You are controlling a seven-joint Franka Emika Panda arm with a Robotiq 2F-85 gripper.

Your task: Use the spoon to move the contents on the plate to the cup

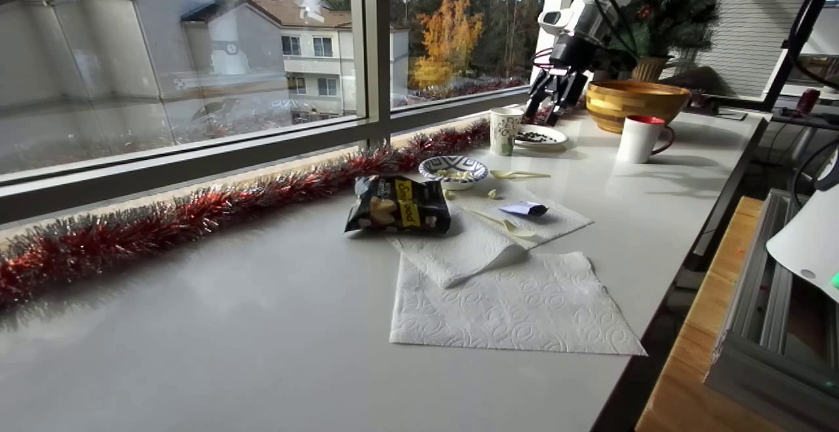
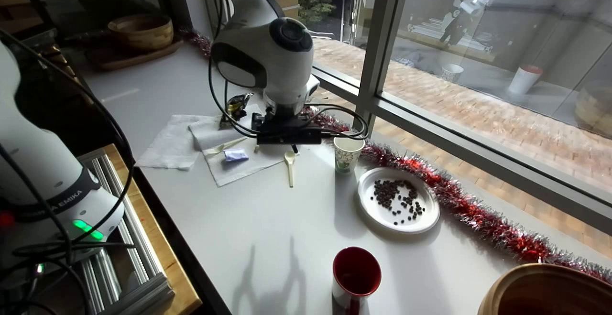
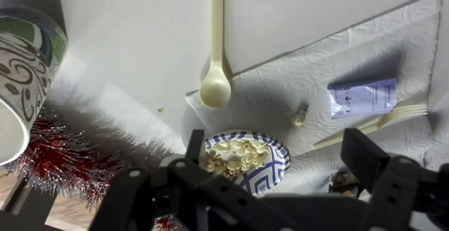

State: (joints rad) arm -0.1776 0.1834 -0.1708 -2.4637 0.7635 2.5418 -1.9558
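The white plate [image 1: 557, 138] holds dark beans; it also shows in an exterior view [image 2: 416, 225]. A white patterned paper cup [image 2: 348, 156] stands upright beside it, near the window; it shows at the left of the wrist view [image 3: 26, 57]. A white mug with red inside [image 1: 637, 140] stands further along. The pale spoon [image 2: 290, 168] lies on the table by the napkin; in the wrist view [image 3: 216, 73] its bowl end points toward the jaws. My gripper [image 3: 280, 147] is open and empty, raised above the table; its spread fingers show in an exterior view [image 1: 544, 111].
A patterned bowl of popcorn [image 3: 268, 176] stands below the jaws. A fork [image 3: 372, 127], a purple packet [image 3: 363, 98], paper napkins [image 1: 511, 314] and a snack bag [image 1: 396, 206] lie nearby. Tinsel [image 1: 262, 202] runs along the window. A golden-brown bowl [image 1: 629, 107] stands beyond the mug.
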